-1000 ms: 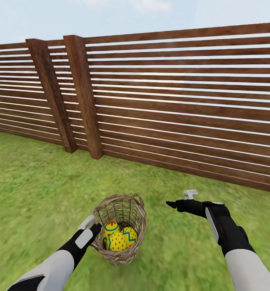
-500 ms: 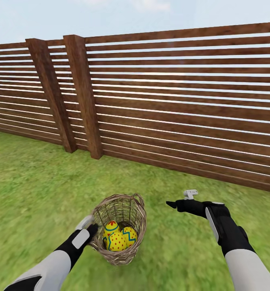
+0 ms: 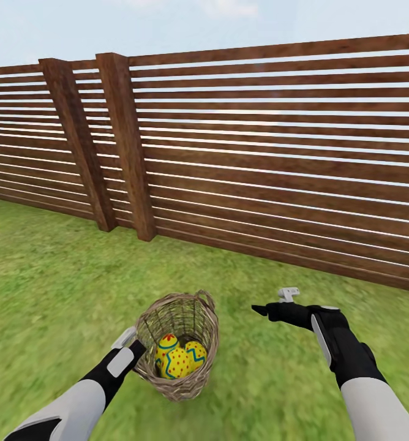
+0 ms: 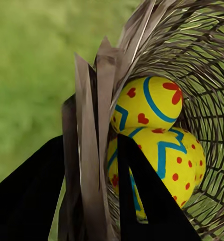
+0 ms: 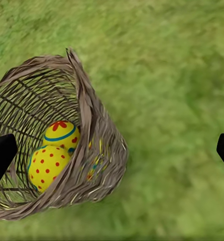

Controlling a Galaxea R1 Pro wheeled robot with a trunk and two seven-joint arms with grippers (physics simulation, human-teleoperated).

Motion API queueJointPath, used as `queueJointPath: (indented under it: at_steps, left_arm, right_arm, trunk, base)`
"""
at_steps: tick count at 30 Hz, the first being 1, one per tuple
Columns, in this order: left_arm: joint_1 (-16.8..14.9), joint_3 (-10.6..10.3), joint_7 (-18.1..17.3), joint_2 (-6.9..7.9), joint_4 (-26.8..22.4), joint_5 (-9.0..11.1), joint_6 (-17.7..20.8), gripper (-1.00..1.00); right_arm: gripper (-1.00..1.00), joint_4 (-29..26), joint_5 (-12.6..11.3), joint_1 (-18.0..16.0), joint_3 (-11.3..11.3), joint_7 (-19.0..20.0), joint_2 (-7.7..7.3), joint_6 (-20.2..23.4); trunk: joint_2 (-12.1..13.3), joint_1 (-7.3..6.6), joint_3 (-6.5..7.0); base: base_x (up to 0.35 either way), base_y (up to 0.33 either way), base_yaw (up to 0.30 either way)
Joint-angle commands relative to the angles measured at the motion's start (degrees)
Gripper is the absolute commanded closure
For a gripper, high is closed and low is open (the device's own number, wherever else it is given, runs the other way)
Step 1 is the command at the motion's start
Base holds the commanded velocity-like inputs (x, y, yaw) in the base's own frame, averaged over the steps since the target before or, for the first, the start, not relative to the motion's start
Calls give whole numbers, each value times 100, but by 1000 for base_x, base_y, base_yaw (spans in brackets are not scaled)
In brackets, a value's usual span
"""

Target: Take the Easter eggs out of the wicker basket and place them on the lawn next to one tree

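The wicker basket stands on the lawn just ahead of me, leaning slightly. Three Easter eggs lie inside it: one with hearts, one with a zigzag band and a red-dotted one. My left gripper is at the basket's near-left rim. In the left wrist view its black fingers straddle the woven wall, shut on it, with the eggs just beyond. My right gripper hangs open to the right of the basket, holding nothing; two eggs show through its camera.
A brown slatted wooden fence with two thick posts runs across the back. Green grass stretches to the left, the right and in front of the basket. No tree is in view.
The left gripper has drawn slightly back and left, and the basket has shifted a little left with it. The right arm has not moved.
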Motion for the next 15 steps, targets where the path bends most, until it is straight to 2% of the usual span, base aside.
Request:
queueJointPath:
  at_steps: [1,7,15]
  left_arm:
    - [1,10,32,-5,-18,17,29,100]
    - [4,10,32,-35,-21,9,-19,100]
    - [0,10,32,-38,-76,9,-32,100]
  right_arm:
    - [-100,-3,60,-4,-17,54,3,15]
    - [-100,0,60,-4,-17,54,5,20]
    - [-100,21,70,-4,-9,47,16,12]
  trunk:
    - [-2,-1,-5]
    - [-2,-1,-5]
    - [319,-176,138]
  base:
    - [0,0,0]
    - [0,0,0]
    - [0,0,0]
